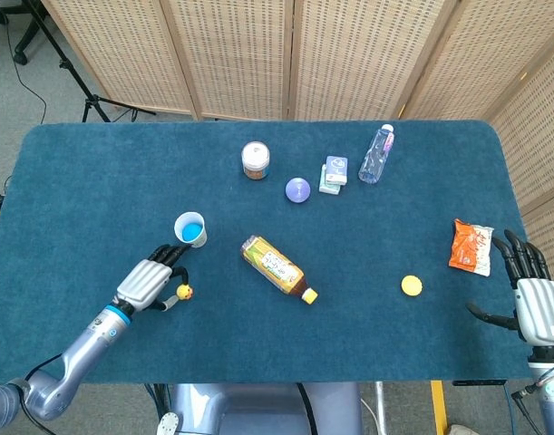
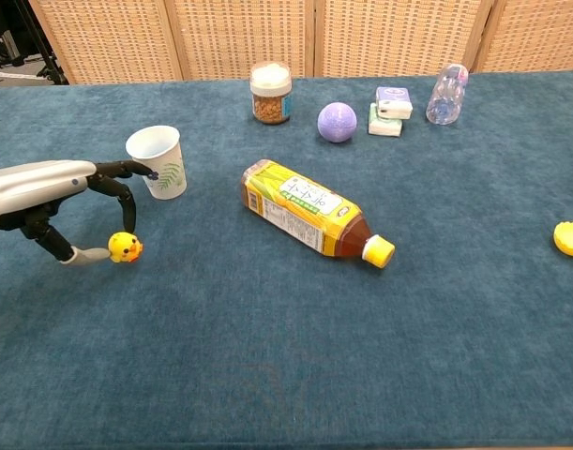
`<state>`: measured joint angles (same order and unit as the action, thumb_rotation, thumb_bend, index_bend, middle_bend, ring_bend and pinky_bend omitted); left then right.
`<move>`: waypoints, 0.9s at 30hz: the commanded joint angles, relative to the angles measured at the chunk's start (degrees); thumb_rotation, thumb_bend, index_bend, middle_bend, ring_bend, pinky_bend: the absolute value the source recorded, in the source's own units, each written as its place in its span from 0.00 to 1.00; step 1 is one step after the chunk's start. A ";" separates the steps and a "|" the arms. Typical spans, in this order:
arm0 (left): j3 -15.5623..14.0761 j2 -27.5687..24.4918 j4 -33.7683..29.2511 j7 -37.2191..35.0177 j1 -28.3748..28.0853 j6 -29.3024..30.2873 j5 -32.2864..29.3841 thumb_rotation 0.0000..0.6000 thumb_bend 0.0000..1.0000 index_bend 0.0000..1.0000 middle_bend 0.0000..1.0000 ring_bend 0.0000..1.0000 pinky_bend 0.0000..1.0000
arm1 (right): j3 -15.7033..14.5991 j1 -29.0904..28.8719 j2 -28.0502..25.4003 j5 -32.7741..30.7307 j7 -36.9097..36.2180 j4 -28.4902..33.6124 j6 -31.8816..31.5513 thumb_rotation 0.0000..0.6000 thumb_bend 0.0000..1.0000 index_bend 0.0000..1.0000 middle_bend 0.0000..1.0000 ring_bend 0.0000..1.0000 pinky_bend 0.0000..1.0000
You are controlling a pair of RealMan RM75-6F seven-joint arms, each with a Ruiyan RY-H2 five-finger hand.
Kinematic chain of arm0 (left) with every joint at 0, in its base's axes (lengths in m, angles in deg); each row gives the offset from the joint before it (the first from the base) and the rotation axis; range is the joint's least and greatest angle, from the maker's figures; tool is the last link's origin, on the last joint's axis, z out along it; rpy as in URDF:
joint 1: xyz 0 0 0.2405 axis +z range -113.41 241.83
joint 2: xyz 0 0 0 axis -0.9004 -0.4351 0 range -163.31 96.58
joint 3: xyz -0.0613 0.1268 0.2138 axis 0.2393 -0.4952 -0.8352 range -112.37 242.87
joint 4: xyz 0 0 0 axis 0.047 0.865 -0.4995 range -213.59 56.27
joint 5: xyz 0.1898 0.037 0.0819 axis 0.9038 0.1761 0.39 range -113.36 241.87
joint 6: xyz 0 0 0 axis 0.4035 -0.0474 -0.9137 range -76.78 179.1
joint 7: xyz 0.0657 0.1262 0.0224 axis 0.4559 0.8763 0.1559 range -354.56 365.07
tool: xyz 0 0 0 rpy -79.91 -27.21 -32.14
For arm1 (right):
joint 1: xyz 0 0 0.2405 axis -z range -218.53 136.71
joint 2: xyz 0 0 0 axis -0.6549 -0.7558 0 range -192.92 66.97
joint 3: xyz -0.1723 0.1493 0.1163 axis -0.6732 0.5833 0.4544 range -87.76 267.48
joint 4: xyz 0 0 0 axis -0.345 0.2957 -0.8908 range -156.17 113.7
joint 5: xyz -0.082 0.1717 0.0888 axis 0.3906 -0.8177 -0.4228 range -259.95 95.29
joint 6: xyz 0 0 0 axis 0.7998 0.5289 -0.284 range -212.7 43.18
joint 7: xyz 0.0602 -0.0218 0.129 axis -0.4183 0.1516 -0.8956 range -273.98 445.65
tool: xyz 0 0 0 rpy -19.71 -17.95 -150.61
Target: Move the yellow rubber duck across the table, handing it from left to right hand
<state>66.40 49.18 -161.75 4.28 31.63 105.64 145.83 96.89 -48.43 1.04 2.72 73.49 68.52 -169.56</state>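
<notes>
Left hand (image 2: 56, 202) low, thumb and a fingertip apparently pinching the yellow rubber duck (image 2: 125, 247). Right hand (image 1: 533, 294) flat, fingers spread.

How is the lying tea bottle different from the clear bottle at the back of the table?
The tea bottle is filled with brown drink, while the clear bottle looks see-through.
The tea bottle wears a yellow label and yellow cap; the clear bottle has a pale cap and no bright label.
The tea bottle looks bulkier and lies mid-table; the clear bottle lies at the far edge.
Both lie on their sides, untouched by either hand.
</notes>
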 commanded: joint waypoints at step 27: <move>2.34 6.34 -5.77 4.96 -15.84 -6.37 15.79 1.00 0.35 0.63 0.00 0.00 0.00 | 0.88 0.06 0.15 -1.83 0.65 -0.47 0.25 1.00 0.00 0.04 0.00 0.00 0.00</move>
<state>68.26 54.54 -167.59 8.55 16.74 100.19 161.70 97.74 -48.35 1.18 0.93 74.10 68.08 -169.34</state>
